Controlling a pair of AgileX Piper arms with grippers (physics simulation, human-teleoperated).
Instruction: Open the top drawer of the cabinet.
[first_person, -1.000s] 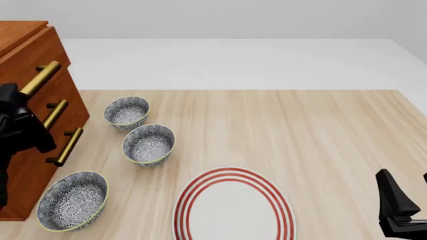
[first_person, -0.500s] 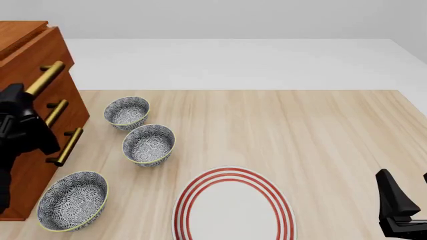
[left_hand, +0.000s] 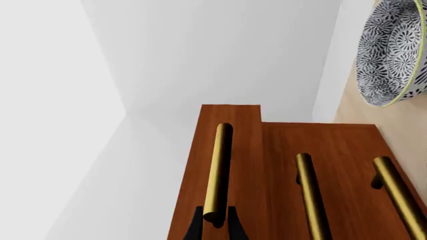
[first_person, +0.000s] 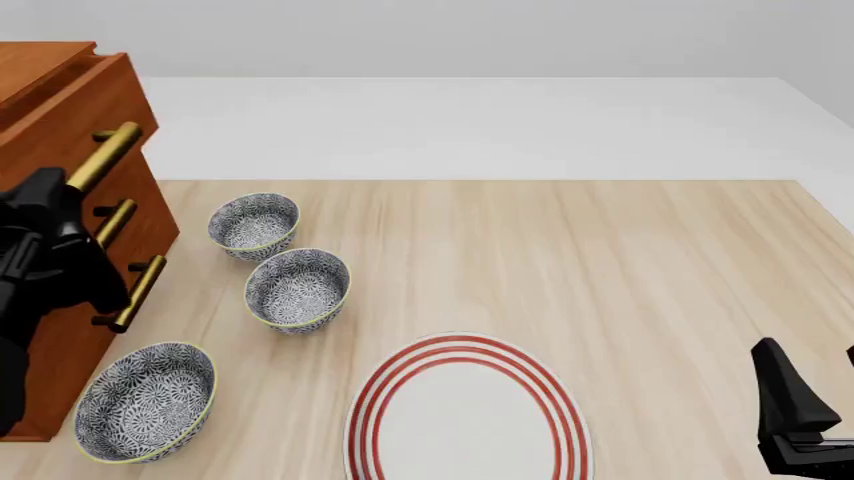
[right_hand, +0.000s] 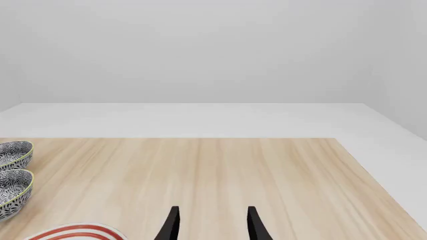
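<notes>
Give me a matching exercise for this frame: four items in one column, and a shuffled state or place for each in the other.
Items:
1. top drawer
2. left gripper
3. right gripper
4. red-ringed plate

States or places:
A. open over bare tabletop, holding nothing
B. on the near edge of the table, right of the three bowls
C. fingers either side of the brass bar handle
D. standing out a little from the front of the cabinet

Pairs: 1-D, 2-C, 3-A, 4-B
</notes>
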